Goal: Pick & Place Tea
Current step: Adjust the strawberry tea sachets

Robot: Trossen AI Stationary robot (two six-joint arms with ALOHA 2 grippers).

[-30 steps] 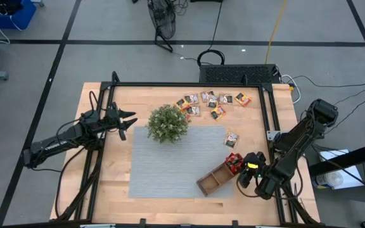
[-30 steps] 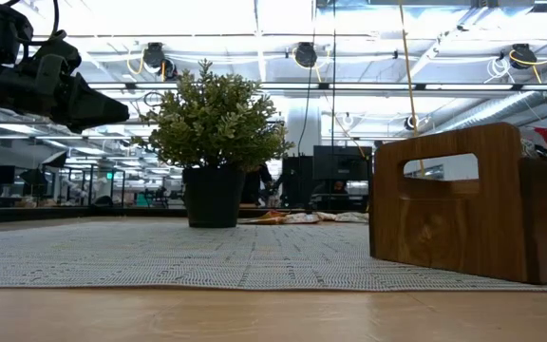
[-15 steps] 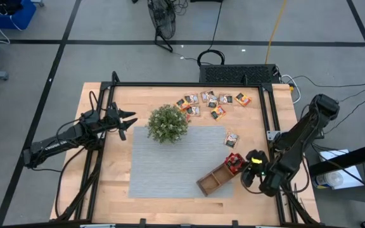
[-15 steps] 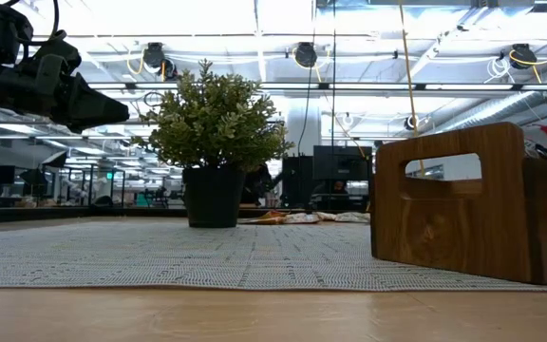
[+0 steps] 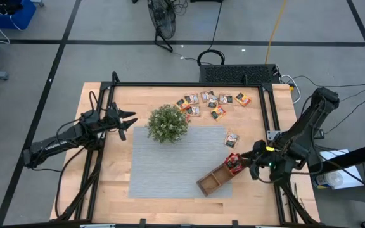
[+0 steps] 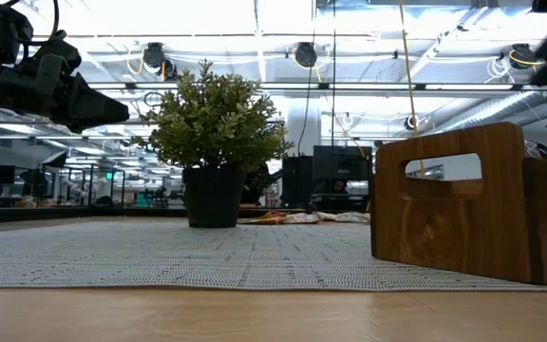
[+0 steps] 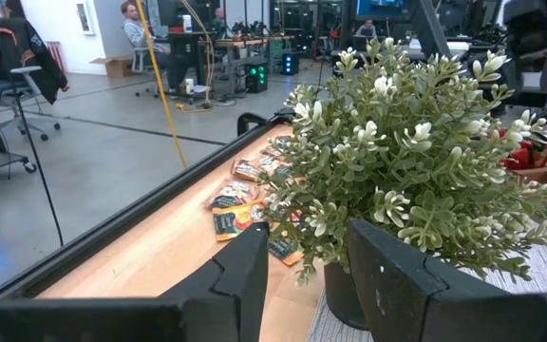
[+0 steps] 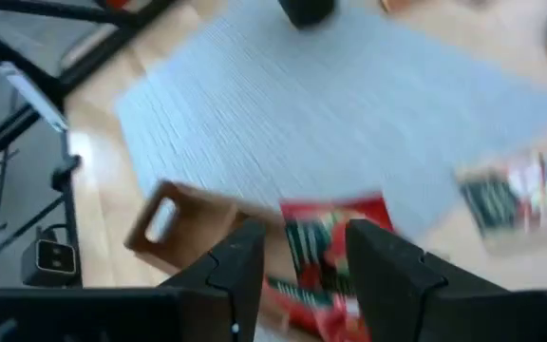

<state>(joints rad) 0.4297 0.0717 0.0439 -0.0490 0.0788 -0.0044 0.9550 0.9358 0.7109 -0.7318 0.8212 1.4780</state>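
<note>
Right tool (image 5: 249,158) at the right end of the tray (image 5: 209,181), fingers apart. Its wrist view is blurred, so whether anything is pinched between them cannot be told. Over the last second this arm has swung round: the tool earlier sat just off the tray's end on the near side, and now lies level with the end compartment, pointing along it. Red sachets (image 5: 234,163) fill that compartment and appear behind the fingers in the wrist view. This suggests a sachet has just been delivered and the arm is staying at the tray to grip one there. The rest of the tea (image 5: 211,101) lies in a loose cluster at the far edge of the counter (image 5: 106,183), with one sachet (image 5: 232,139) apart, beside the mat (image 5: 170,164) and near the tray. Left tool (image 5: 128,120) waits, fingers apart and empty, just beside the plant (image 5: 167,123), unmoved. Most of the tea remains to be moved.
</note>
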